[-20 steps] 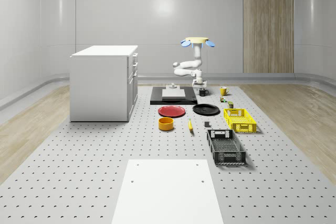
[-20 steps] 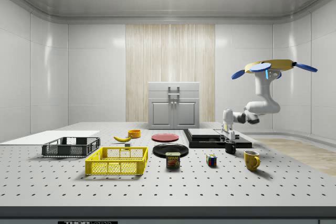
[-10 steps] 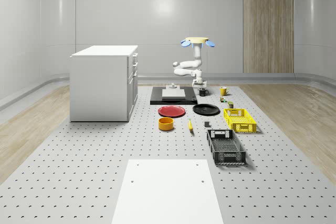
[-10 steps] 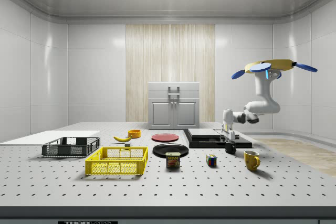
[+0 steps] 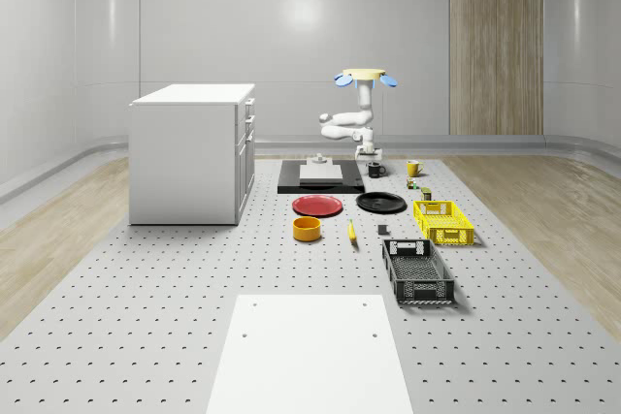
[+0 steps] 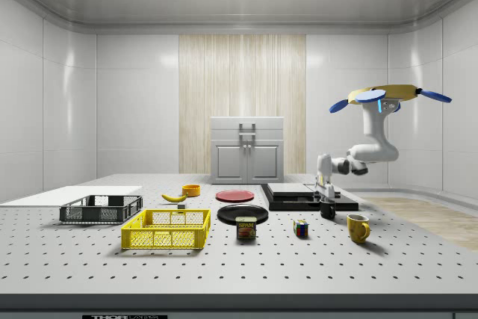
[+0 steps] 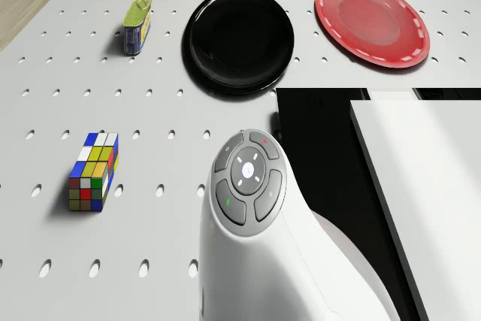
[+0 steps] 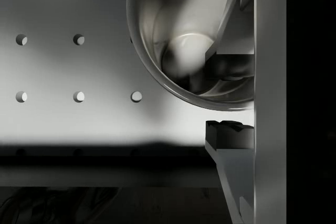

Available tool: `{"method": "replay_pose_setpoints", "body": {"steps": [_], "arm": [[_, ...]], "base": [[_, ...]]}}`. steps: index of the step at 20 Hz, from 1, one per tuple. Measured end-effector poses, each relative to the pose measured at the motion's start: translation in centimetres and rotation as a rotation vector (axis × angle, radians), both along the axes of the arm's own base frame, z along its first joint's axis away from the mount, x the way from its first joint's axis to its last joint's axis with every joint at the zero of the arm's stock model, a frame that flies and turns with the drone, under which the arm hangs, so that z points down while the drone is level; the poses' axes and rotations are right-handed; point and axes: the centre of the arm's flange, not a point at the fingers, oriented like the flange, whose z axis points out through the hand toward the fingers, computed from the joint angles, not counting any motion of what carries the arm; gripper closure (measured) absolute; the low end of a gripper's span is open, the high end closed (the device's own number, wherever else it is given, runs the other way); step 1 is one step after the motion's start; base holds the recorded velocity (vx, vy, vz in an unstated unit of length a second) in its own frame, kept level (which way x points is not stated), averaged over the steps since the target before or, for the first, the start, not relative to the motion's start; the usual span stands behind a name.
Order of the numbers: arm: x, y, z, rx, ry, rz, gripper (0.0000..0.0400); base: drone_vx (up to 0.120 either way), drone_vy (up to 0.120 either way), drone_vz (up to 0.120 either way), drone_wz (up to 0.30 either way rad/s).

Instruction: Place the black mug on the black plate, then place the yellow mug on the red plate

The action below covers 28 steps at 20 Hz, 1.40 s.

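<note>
It was a bare simulated test lab: a big perforated table filled a grey-walled room, with a white cabinet standing on it beside scattered test objects.

You have a pale yellow disc-shaped drone with blue rotor blades, and beneath it a glossy white Franka arm of rounded segments. Its wrist carries a grey round button pad with small red and green marks.

black mug rim cut off by wrist view's edge, fingers partly hidden
</note>
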Motion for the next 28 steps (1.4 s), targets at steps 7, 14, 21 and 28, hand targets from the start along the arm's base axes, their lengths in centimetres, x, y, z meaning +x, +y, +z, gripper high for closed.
{"method": "replay_pose_setpoints", "body": {"steps": [7, 14, 21, 28], "arm": [[0.0, 0.0, -2.5, 0.000, 0.000, 0.000, 0.0290], [0.0, 0.0, -3.4, 0.000, 0.000, 0.000, 0.0290], [0.0, 0.0, -3.6, 0.000, 0.000, 0.000, 0.0290], [0.0, 0.0, -3.6, 0.000, 0.000, 0.000, 0.0290]], "base": [[0.000, 0.000, 0.103, 0.000], [0.091, 0.000, 0.097, 0.000], [0.120, -0.051, 0.000, 0.000], [0.120, -0.023, 0.000, 0.000]]}}
